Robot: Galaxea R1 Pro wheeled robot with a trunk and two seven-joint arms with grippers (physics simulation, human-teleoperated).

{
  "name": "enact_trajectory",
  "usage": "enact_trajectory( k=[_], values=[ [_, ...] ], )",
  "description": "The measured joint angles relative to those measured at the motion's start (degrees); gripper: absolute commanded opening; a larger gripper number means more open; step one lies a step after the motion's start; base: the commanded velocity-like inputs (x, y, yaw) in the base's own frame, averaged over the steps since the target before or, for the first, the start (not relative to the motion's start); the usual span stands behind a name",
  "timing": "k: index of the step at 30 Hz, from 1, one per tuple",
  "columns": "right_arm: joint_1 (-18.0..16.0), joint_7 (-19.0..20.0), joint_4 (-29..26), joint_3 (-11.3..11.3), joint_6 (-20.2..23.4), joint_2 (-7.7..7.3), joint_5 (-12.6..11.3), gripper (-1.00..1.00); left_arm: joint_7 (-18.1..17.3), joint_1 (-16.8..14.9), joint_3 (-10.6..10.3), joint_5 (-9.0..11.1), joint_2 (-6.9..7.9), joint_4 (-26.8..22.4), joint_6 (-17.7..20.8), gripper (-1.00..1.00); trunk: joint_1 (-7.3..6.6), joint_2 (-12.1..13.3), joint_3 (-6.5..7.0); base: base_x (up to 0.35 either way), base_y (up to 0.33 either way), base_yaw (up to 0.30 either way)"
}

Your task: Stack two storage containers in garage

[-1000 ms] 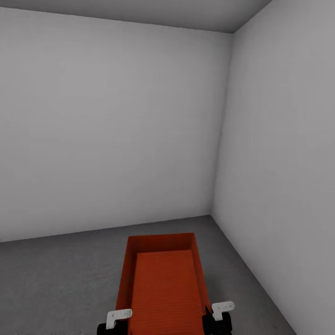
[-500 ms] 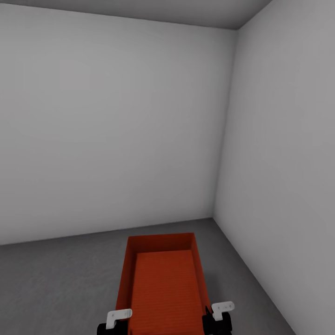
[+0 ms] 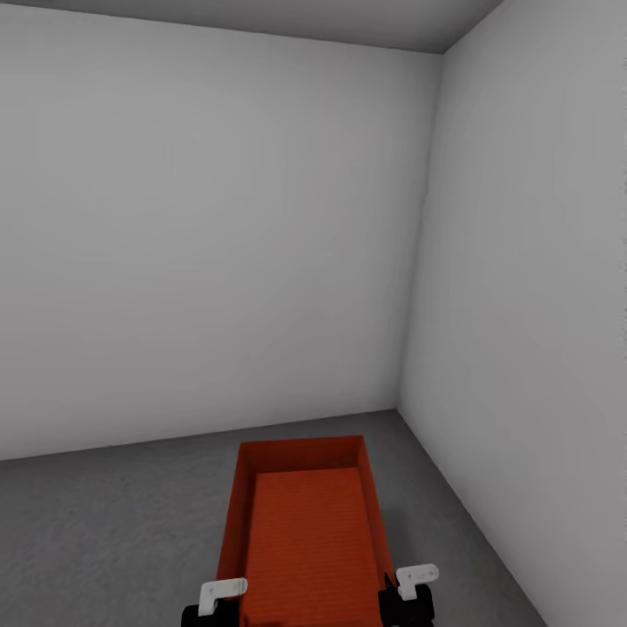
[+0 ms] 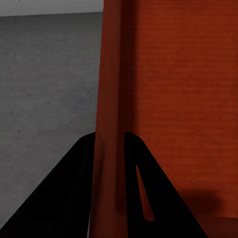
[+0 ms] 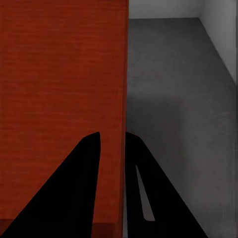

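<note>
One orange-red open-top storage container is held in front of me, low in the head view, over the dark grey concrete floor. My left gripper is shut on its left wall; in the left wrist view the black fingers pinch that thin wall. My right gripper is shut on the right wall, and its fingers clamp the wall in the right wrist view. The second container is out of view.
I face a corner of the garage. A plain grey-white wall stands ahead and another wall runs close along the right. Bare concrete spreads to the left and beyond the container's far end.
The whole head view has shifted slightly, so the camera moved a little towards the corner. The container and both grippers keep the same place relative to me.
</note>
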Motion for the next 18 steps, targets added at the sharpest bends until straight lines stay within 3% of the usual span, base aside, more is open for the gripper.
enact_trajectory(
  k=[18],
  values=[
    [0.00,0.02,0.00,0.05,-0.02,-0.01,-0.08,-1.00,0.15,0.01,-0.16,0.14,-0.01,-0.01,-0.06,-1.00,0.00,0.00,0.00,0.000,-0.010,0.000]
  ],
)
